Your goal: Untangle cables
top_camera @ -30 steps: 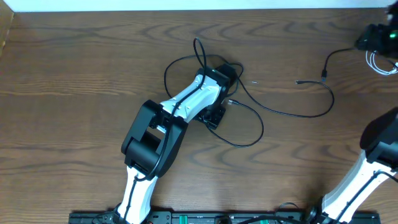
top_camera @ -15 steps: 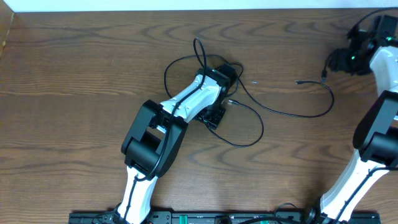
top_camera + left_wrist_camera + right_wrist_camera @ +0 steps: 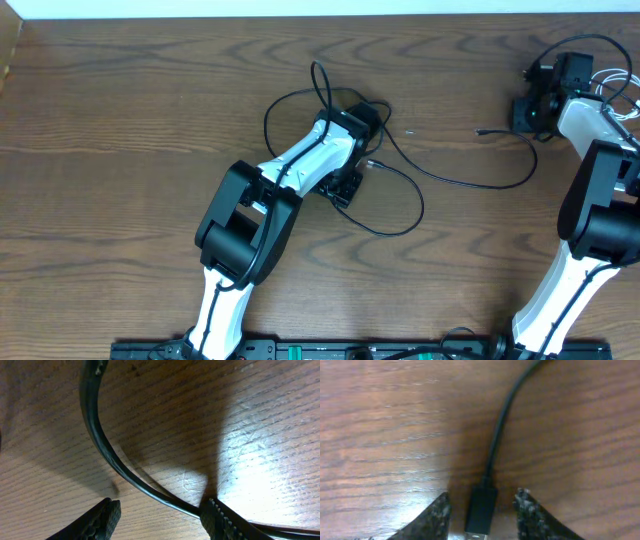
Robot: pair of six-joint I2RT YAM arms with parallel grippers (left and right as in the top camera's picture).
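The left gripper [image 3: 162,510] hangs with jaws apart over the black cable [image 3: 102,445] looped at centre, 1 strand passing a fingertip. Far right, the right gripper [image 3: 482,502] straddles the plug [image 3: 480,512], jaws apart, not yet pinching. It should close squarely on the plug body, then draw away slowly so the loops don't tighten.

2 arms [image 3: 300,165], approx 2 blk cables [image 3: 480,185], 1 wht cable [image 3: 607,78], 1 table [image 3: 120,120]

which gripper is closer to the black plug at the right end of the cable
Right. The right gripper straddles the black plug, a finger on each side. The left gripper sits mid-table over the black cable loops.
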